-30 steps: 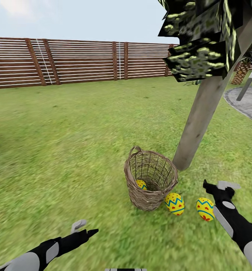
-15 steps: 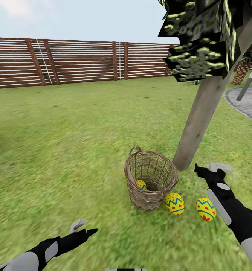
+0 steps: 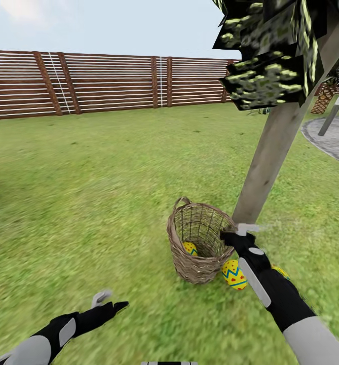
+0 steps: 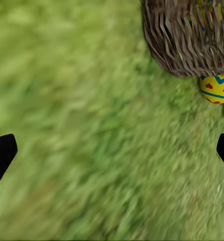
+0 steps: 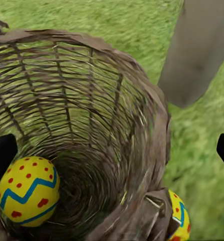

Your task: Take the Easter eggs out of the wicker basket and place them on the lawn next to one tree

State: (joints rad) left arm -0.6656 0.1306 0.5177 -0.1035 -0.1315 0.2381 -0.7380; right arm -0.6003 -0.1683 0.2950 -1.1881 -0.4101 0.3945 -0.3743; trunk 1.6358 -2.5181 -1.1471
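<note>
1. One egg (image 5: 26, 196) remained in the wicker basket (image 3: 202, 241), lying low against the inner wall on the side toward the robot's left; two eggs already lay on the lawn (image 3: 113, 167) just beside the basket's base, near the foot of the tree (image 3: 270, 152). Of those two, the zigzag-banded one (image 3: 233, 274) showed clearly, while the other (image 3: 280, 271) was mostly hidden behind the right arm.

2. The right gripper (image 3: 235, 235) hovered at the basket's rim on the tree side, its jaws spread wide, both tips at the edges of the right wrist view, with nothing between them. The left gripper (image 3: 106, 304) hung low over bare grass, well apart from the basket, likewise wide open and empty.

3. Handling, as a judgement: the egg looked hard, smooth and rounded, probably light, so it would likely slip out of a pinch taken off-centre. The best hold seemed to be across its widest girth, fingers on opposite sides.

4. The basket looked light and thin-walled; a push on the rim or wall could tip or slide it toward the eggs on the grass.

5. Orientation: the egg's long axis appeared tilted, leaning along the sloping wall, its blue zigzag band running around the middle. Which end was the narrower could not be told.

6. The basket stood roughly upright, slightly tilted, mouth opening upward and toward the robot, its loop handle (image 3: 181, 202) on the far rim.
</note>
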